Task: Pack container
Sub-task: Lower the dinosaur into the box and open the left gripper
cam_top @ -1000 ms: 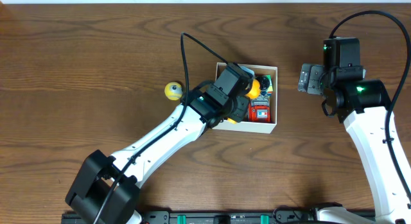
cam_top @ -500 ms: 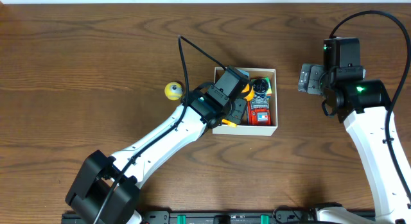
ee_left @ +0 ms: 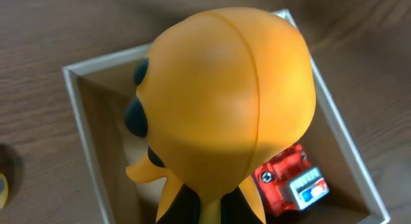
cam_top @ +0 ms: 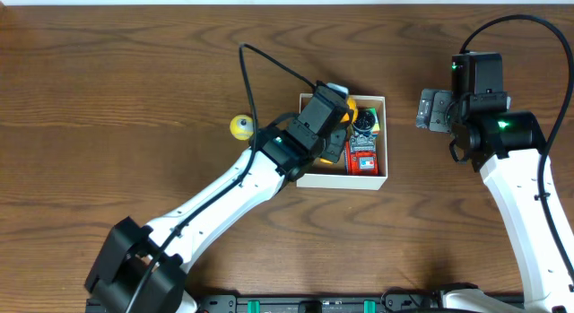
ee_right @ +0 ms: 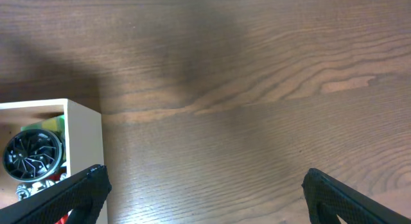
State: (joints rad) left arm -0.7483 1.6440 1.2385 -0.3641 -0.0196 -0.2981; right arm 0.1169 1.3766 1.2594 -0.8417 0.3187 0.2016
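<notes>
Over the shallow square box with thin white walls and a brown cardboard inside, our left gripper has moved toward the far wall since a moment ago. The round orange toy with little legs went with it. We think the job now is to put this toy down in the box. To do it well, we should come down slowly over the bare brown floor, on the side away from the red toy with the blue and white label. We should keep off the thin walls, because the box looks light and could slide, and let go only when the toy is low. The left gripper is closed on the orange toy, which hangs close under its camera, behind the black fingertips. The box sits near the middle of the brown wooden table, open on top, with the red toy and a black round toy with green on it inside. A small yellow ball lies on the table just outside. Our right gripper waits off to the side, spread wide and holding nothing.
</notes>
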